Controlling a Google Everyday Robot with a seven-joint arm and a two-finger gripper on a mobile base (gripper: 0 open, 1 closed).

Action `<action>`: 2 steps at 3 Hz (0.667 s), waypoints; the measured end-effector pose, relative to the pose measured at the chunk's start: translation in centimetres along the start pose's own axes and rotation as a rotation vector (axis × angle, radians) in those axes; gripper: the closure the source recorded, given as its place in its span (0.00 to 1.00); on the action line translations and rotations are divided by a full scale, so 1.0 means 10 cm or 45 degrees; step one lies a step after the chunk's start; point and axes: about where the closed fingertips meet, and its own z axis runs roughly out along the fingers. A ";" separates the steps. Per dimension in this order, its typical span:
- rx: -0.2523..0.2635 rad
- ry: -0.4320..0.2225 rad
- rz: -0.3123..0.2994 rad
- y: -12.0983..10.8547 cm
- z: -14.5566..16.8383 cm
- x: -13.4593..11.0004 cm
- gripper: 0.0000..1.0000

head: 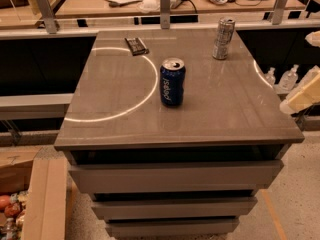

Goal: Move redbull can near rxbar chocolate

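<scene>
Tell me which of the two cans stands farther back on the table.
The slim silver redbull can, near the far right corner; the wider blue Pepsi can stands mid-table. The pincer hangs beyond the right edge of the table.

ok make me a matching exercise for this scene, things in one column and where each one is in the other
Things:
1. redbull can
2. rxbar chocolate
3. Pepsi can
4. gripper

Places:
A. back left of the table
B. beyond the table's right edge, off the top
C. standing near the middle of the table
D. standing at the back right of the table

Pairs: 1-D, 2-A, 3-C, 4-B
</scene>
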 end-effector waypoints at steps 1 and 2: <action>0.129 -0.104 0.111 -0.33 0.15 0.16 0.00; 0.240 -0.222 0.259 -0.68 0.34 0.25 0.00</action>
